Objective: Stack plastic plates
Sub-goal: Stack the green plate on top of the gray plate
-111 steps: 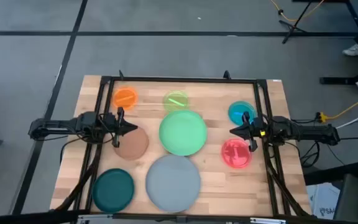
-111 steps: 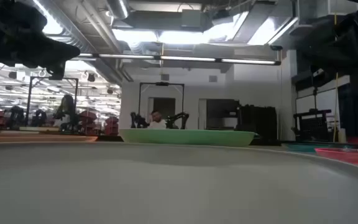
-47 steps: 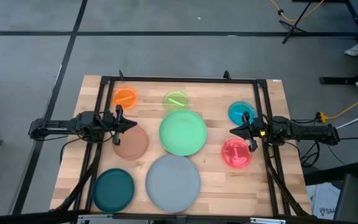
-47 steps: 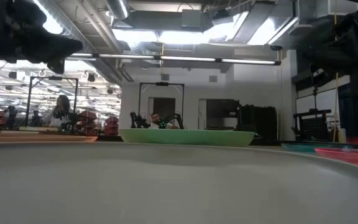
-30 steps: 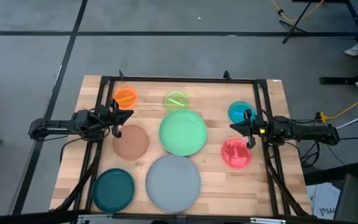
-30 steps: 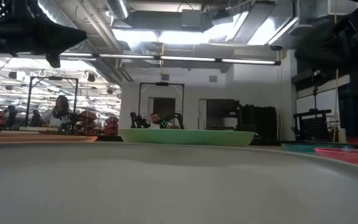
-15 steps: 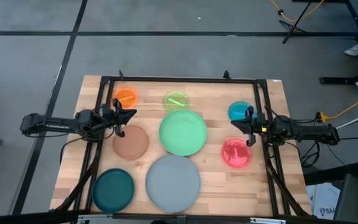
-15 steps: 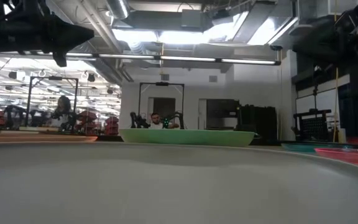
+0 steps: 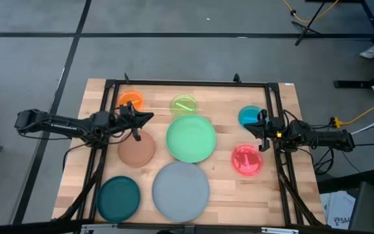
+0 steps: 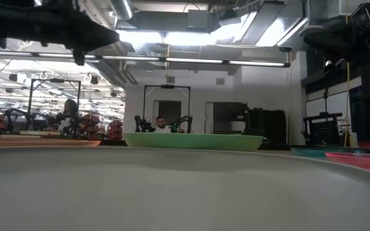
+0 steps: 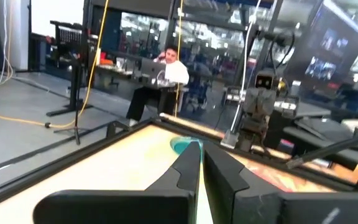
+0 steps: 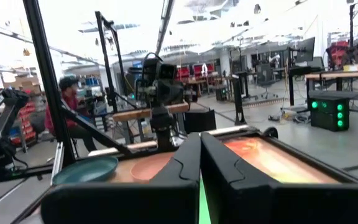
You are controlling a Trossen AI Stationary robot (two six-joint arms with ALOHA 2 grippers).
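No plate has been stacked yet, so in my judgement the whole task is still to do. In the high view all eight plates lie separately on the desk (image 9: 226, 188), none resting on another. The light green plate (image 9: 191, 138) is in the middle and the grey plate (image 9: 180, 191) sits near it, toward the front edge. The brown plate (image 9: 137, 149) and the dark teal plate (image 9: 118, 198) are on the left side. Along the far edge are the small orange plate (image 9: 131, 102) and the lime plate (image 9: 184, 104), and on the right are the blue plate (image 9: 250, 117) and the pink-red plate (image 9: 246, 160). The left pincer (image 9: 149, 117) hangs above the desk between the orange plate and the brown plate, with its two fingers pressed together and nothing between them, as the left wrist view shows. The right pincer (image 9: 247, 127) is beside the blue plate, also closed and empty. What is left, I think, is to pick up every plate and build the pile, probably the large ones at the bottom and the small ones on top.
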